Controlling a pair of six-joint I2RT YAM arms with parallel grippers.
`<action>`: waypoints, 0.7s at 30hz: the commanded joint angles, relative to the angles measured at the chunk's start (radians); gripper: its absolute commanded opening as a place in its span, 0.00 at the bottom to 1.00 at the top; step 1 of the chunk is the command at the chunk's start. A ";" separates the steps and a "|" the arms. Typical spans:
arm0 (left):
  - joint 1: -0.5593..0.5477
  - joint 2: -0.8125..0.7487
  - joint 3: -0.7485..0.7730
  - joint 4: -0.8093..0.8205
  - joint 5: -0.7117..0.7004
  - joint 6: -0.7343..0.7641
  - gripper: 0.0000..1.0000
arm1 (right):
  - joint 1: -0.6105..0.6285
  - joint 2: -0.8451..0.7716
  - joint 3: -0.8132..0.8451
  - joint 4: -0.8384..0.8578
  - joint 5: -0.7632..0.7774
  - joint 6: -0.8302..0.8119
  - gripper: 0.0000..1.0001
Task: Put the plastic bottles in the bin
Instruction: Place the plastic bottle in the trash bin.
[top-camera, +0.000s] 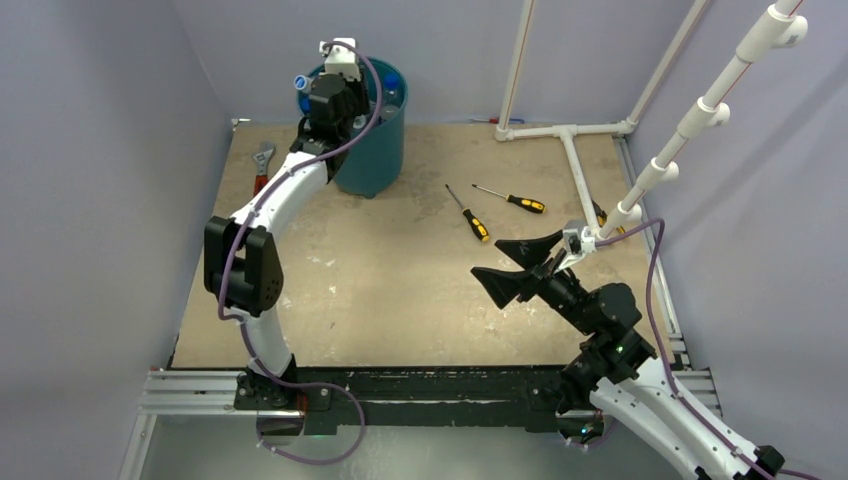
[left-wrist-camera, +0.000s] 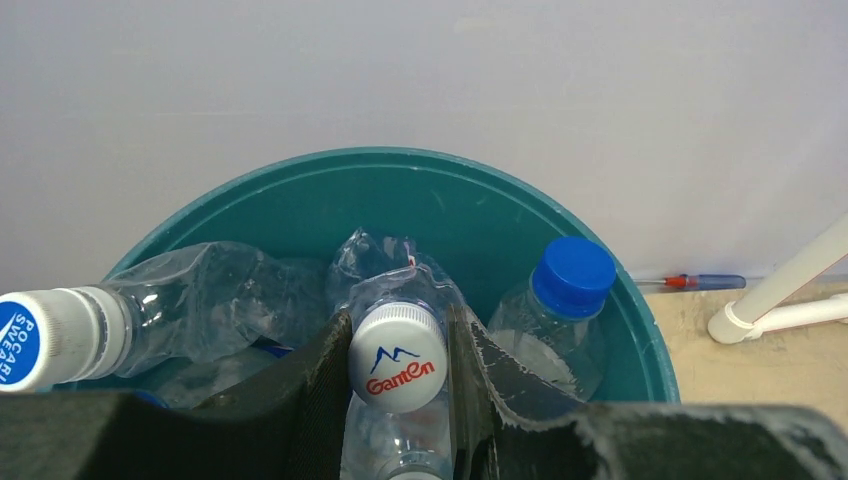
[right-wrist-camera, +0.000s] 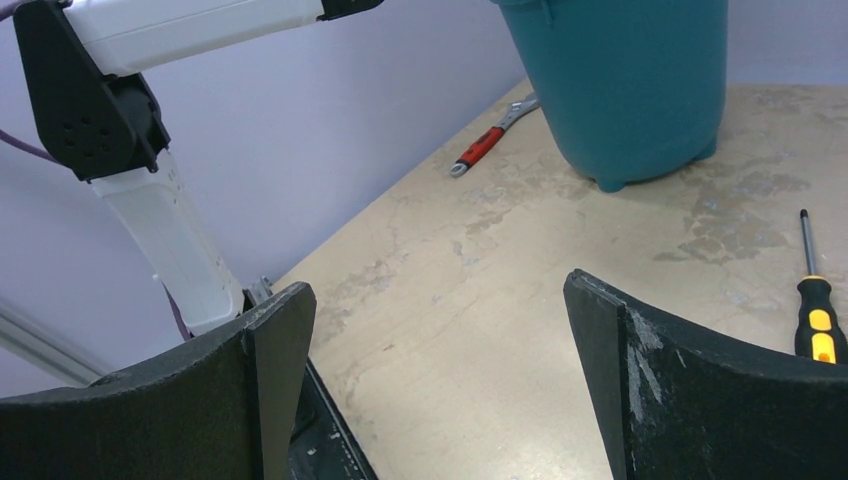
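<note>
The teal bin (top-camera: 378, 140) (left-wrist-camera: 470, 205) (right-wrist-camera: 625, 85) stands at the table's back left. My left gripper (top-camera: 335, 95) (left-wrist-camera: 398, 375) hangs over its mouth, shut on a clear plastic bottle with a white Ganten cap (left-wrist-camera: 397, 357). Inside the bin lie other plastic bottles: one with a blue cap (left-wrist-camera: 572, 277) on the right, a crushed one with a white-and-blue cap (left-wrist-camera: 60, 335) on the left, poking over the rim (top-camera: 301, 83). My right gripper (top-camera: 508, 268) (right-wrist-camera: 440, 330) stands open over the bare table near the front right, nothing between its fingers.
Two yellow-and-black screwdrivers (top-camera: 470, 215) (top-camera: 515, 200) lie mid-table right of the bin; one shows in the right wrist view (right-wrist-camera: 815, 300). A red-handled wrench (top-camera: 262, 165) (right-wrist-camera: 485, 145) lies left of the bin. White pipe frame (top-camera: 570, 150) stands at the back right.
</note>
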 joint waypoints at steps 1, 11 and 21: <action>0.006 0.022 -0.010 0.040 0.057 -0.040 0.00 | 0.006 0.006 0.040 0.009 0.023 -0.017 0.98; 0.005 -0.045 -0.029 0.058 0.082 -0.050 0.70 | 0.006 0.023 0.047 0.018 0.020 -0.022 0.98; 0.005 -0.240 -0.046 0.077 0.040 -0.059 0.84 | 0.005 0.030 0.054 0.021 0.012 -0.014 0.98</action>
